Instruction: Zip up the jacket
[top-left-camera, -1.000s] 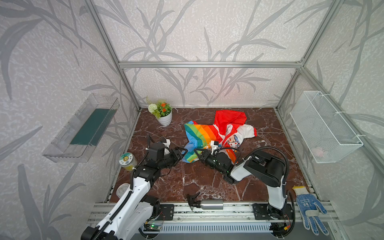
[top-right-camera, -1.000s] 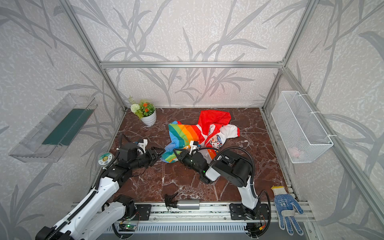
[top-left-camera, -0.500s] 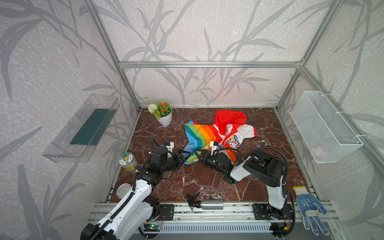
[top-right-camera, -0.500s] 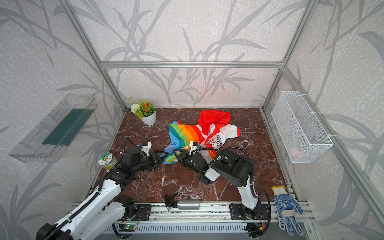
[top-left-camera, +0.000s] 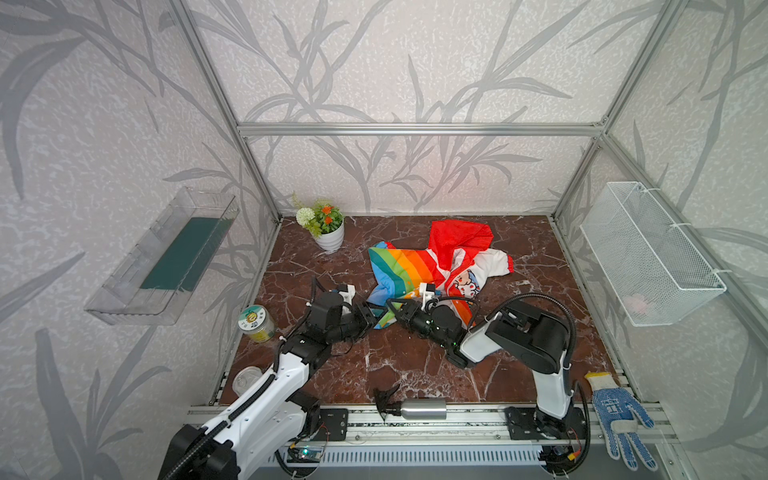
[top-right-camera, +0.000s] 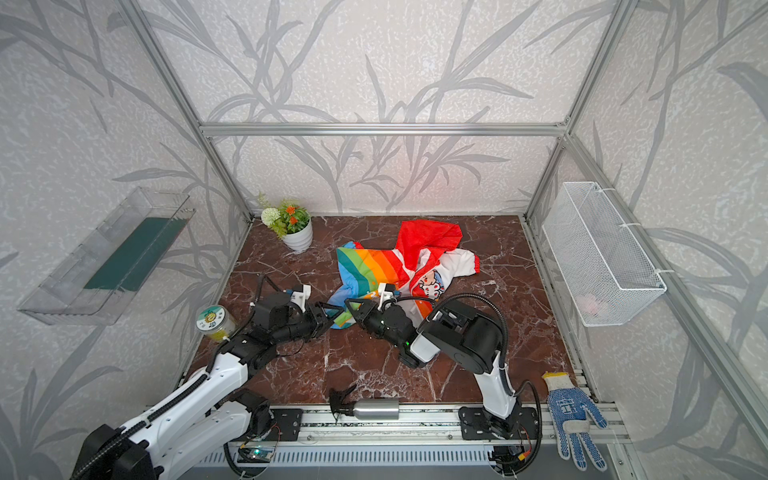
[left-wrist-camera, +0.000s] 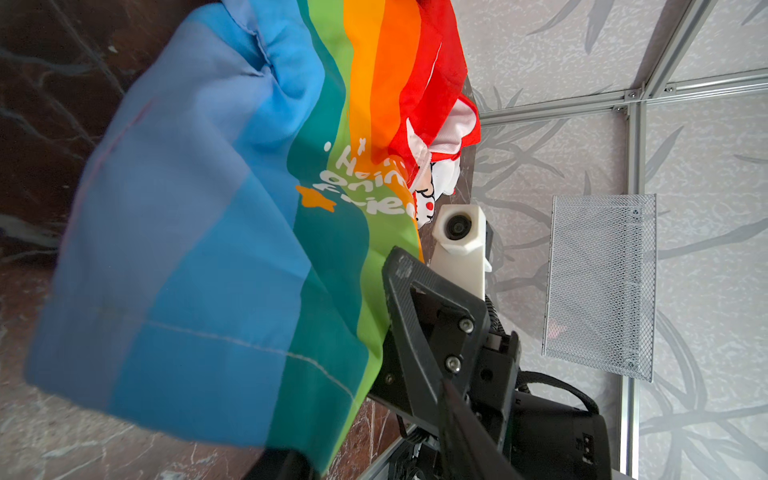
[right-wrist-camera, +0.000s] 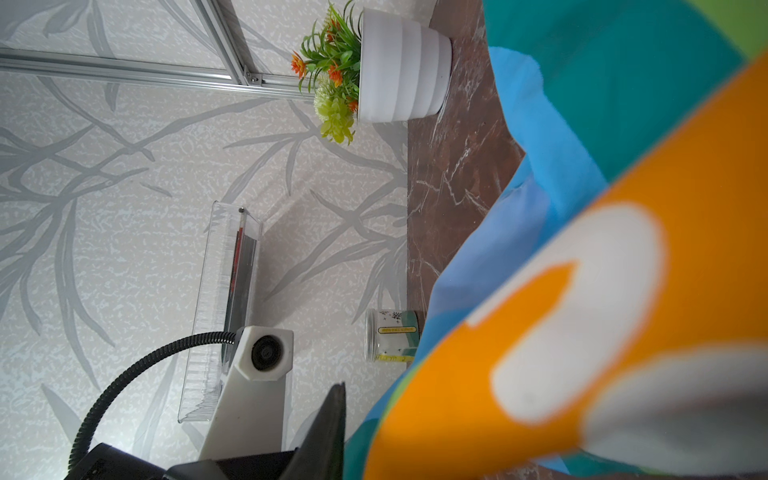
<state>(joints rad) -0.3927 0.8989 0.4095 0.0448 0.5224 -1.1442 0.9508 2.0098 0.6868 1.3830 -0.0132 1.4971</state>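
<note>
The jacket (top-left-camera: 419, 266) (top-right-camera: 386, 268) lies crumpled on the brown marble table, red hood toward the back, rainbow panel on the left, white cartoon panel on the right. My right gripper (top-left-camera: 394, 308) (top-right-camera: 352, 307) is shut on the near hem of the rainbow panel and holds it slightly raised. In the right wrist view one finger (right-wrist-camera: 328, 424) shows and cloth hides the other. My left gripper (top-left-camera: 370, 315) (top-right-camera: 328, 313) faces it from the left, open, and the hem's blue-green corner (left-wrist-camera: 307, 415) hangs between its jaws. The zipper is not visible.
Potted plant (top-left-camera: 326, 228) stands at the back left. A jar (top-left-camera: 255, 324) sits at the left edge, with a clear lid (top-left-camera: 245, 380) nearer. On the front rail lie a metal bottle (top-left-camera: 419, 408) and a dotted glove (top-left-camera: 619, 415). Wire basket (top-left-camera: 648, 253) hangs on the right wall.
My left arm has swung right up to the jacket's hem, and its jaws have narrowed around the corner. The right arm has stayed in place with the hem.
</note>
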